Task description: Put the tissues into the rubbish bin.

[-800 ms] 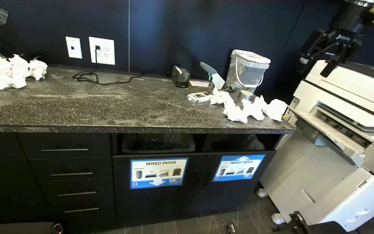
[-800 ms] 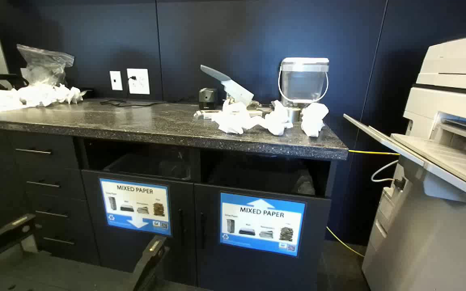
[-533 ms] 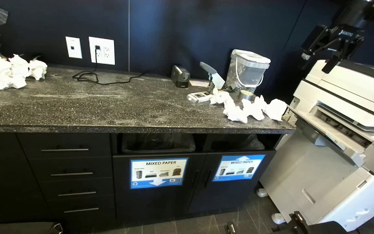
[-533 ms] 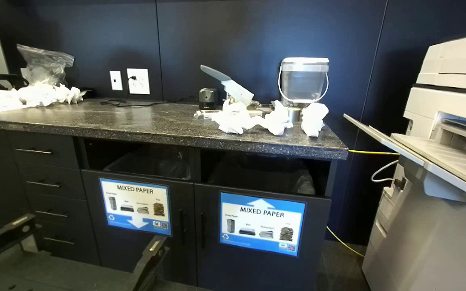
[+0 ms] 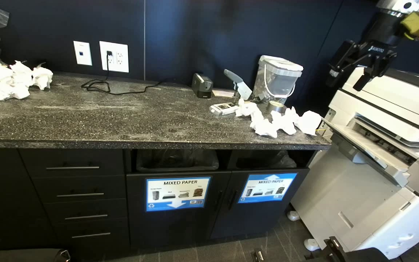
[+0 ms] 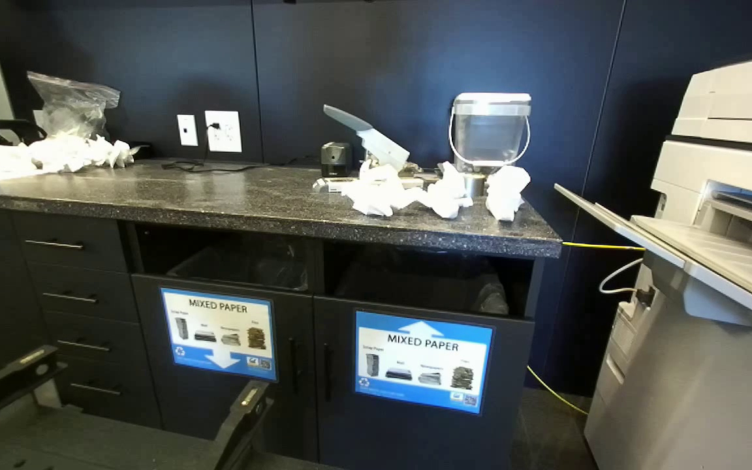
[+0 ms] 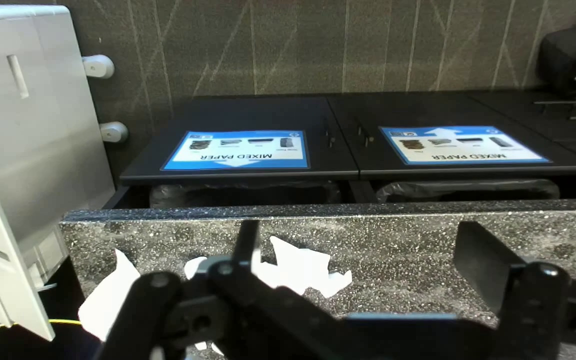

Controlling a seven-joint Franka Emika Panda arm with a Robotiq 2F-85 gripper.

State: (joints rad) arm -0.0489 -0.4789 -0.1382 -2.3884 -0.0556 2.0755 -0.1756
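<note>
Dark panelled wall (image 6: 337,59) ran the full width, bluish sheen where light struck. Floor (image 7: 298,45) was dark, streaked with paler lines. Counter (image 5: 129,112) was black and speckled, dull smears across its top. Off-white copier (image 5: 336,185) stood just beyond one end. Under the counter, nearer the copier, sat the rubbish bin (image 6: 415,431) with a blue-headed MIXED PAPER sign (image 6: 423,365); a like bin (image 6: 196,401) adjoined it. Plastic bag (image 6: 76,104) stood at the counter's far end. Lidded clear pail (image 6: 490,130) was upright near the wall. Gripper (image 7: 360,245) hung high, jaws spread wide, holding nothing. Stapler (image 6: 384,150) stood with its arm tilted up. Tissues (image 6: 506,196) lay crumpled on the counter between stapler, pail and front edge; another heap (image 6: 66,155) sat beside the bag. Black cord (image 5: 127,93) ran from the wall socket (image 5: 120,60).
</note>
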